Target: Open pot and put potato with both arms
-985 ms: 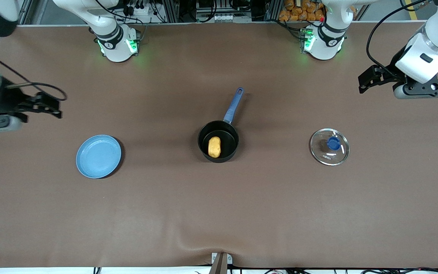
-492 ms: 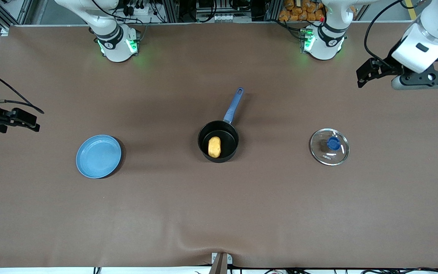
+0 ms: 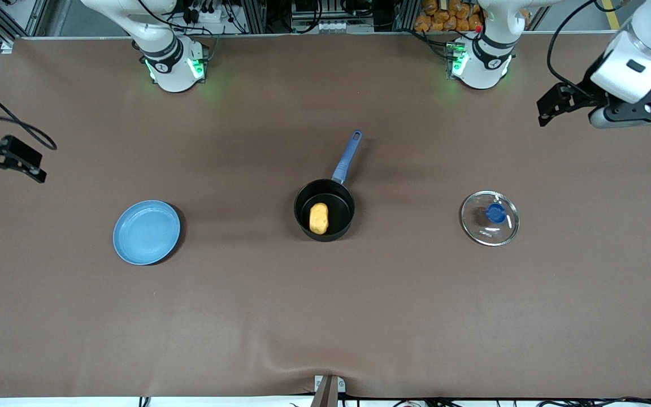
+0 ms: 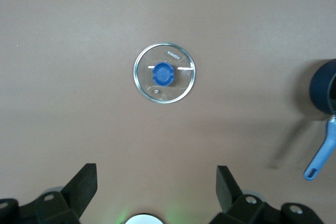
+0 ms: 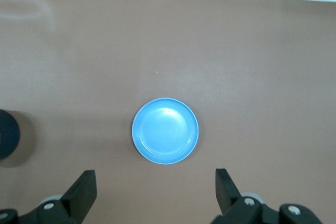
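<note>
The black pot (image 3: 339, 198) stands open at mid-table with its blue handle (image 3: 347, 156) pointing toward the robots' bases. The yellow-orange potato (image 3: 319, 218) lies inside it. The glass lid (image 3: 490, 218) with its blue knob (image 3: 495, 212) lies flat on the table toward the left arm's end; it also shows in the left wrist view (image 4: 165, 73). My left gripper (image 3: 551, 106) is open and empty, high over the table at the left arm's end (image 4: 156, 187). My right gripper (image 3: 6, 161) is open and empty, high over the right arm's end (image 5: 156, 187).
An empty blue plate (image 3: 146, 232) lies toward the right arm's end, also in the right wrist view (image 5: 165, 130). The pot's edge shows in both wrist views (image 4: 325, 93) (image 5: 8, 134). Brown cloth (image 3: 325, 316) covers the table.
My right gripper has drawn back toward the right arm's end of the table. My left gripper has shifted a little toward the bases. Pot, potato, lid and plate have not moved.
</note>
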Robot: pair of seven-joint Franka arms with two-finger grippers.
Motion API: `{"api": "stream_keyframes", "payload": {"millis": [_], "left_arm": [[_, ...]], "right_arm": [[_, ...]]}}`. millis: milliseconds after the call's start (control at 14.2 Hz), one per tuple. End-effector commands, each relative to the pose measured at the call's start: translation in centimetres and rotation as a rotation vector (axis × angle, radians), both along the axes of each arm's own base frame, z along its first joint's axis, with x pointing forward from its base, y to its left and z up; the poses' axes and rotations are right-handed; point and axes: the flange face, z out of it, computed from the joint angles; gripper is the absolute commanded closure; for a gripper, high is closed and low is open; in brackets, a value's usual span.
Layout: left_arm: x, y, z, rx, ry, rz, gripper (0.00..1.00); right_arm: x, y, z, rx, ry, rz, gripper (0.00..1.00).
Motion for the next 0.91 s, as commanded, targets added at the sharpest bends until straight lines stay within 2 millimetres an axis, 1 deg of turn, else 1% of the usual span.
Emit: {"api": "stream_keyframes", "payload": {"millis": [0,70,141,211,422,633,704,844], "left_arm": [[-0.6,0.7,0.1,-0.020,-0.012,-0.035,0.00],[-0.4,0.3,0.3,-0.020,-0.015,-0.038,0.00],[-0.3,0.2,0.2,-0.020,-0.014,-0.040,0.00],[0.1,0.3,0.4,-0.016,-0.022,-0.039,0.00],[2.6,0.8,1.8,-0.028,-0.049,-0.042,0.00],[3.0,1.1,2.0,-0.030,-0.053,-0.037,0.00],[3.3,1.2,1.8,-0.032,-0.049,-0.035,0.00],[4.1,1.5,1.9,-0.038,-0.053,-0.033,0.00]], "right_arm": [[-0.9,-0.2,0.6,0.000,0.058,0.008,0.00],[-1.0,-1.5,0.3,0.000,0.075,-0.015,0.00],[-1.3,-2.3,-0.1,0.000,0.101,-0.004,0.00],[-1.4,-2.2,-0.1,0.010,0.102,0.013,0.00],[-1.4,-2.0,-0.1,0.014,0.099,0.012,0.00],[-1.3,-2.0,0.1,0.040,0.087,0.001,0.00],[-1.3,-2.6,0.1,0.053,0.085,-0.012,0.00],[-1.4,-3.1,-0.2,0.057,0.091,-0.022,0.00]]}}
